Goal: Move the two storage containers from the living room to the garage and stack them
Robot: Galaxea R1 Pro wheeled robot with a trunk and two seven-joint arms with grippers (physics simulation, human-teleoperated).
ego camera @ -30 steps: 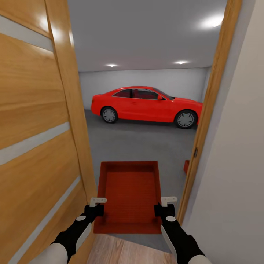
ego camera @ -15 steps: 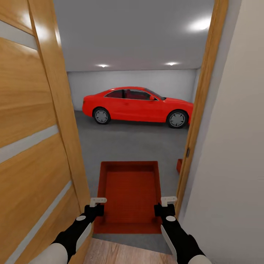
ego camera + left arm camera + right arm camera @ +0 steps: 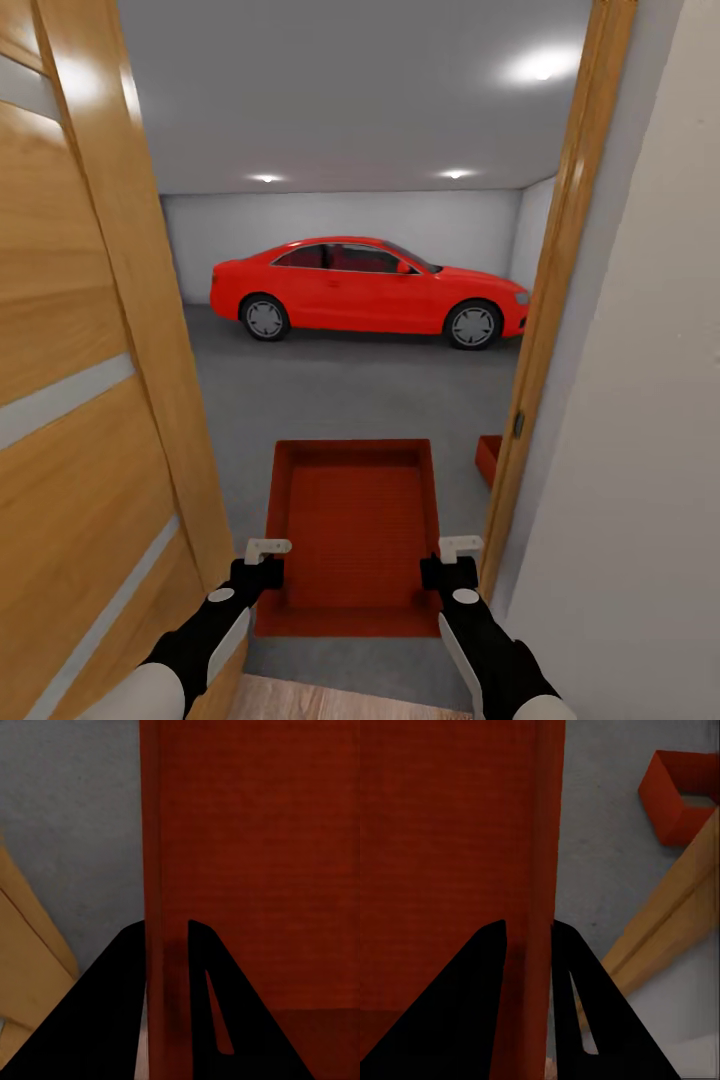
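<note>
I carry an orange-red storage container (image 3: 350, 530) level in front of me, in the doorway to the garage. My left gripper (image 3: 262, 572) is shut on its left wall (image 3: 154, 870), one finger on each side of the wall. On the opposite side wall (image 3: 547, 855) my right gripper (image 3: 446, 572) is shut the same way. The other storage container (image 3: 488, 458) rests on the grey concrete floor (image 3: 350, 390) just past the right door frame, mostly hidden by it; its corner (image 3: 675, 791) shows in the right wrist view.
An open wooden panel door (image 3: 80, 400) stands close on my left. The wooden door frame (image 3: 545, 330) and a white wall (image 3: 640, 450) are close on my right. A red car (image 3: 365, 285) is parked across the back of the garage. Light wood planks (image 3: 330, 700) lie below the held bin.
The camera has advanced through the doorway: door and frame slid outward, more garage floor shows, and more of the second container appears past the frame. Both grippers keep their hold on the bin.
</note>
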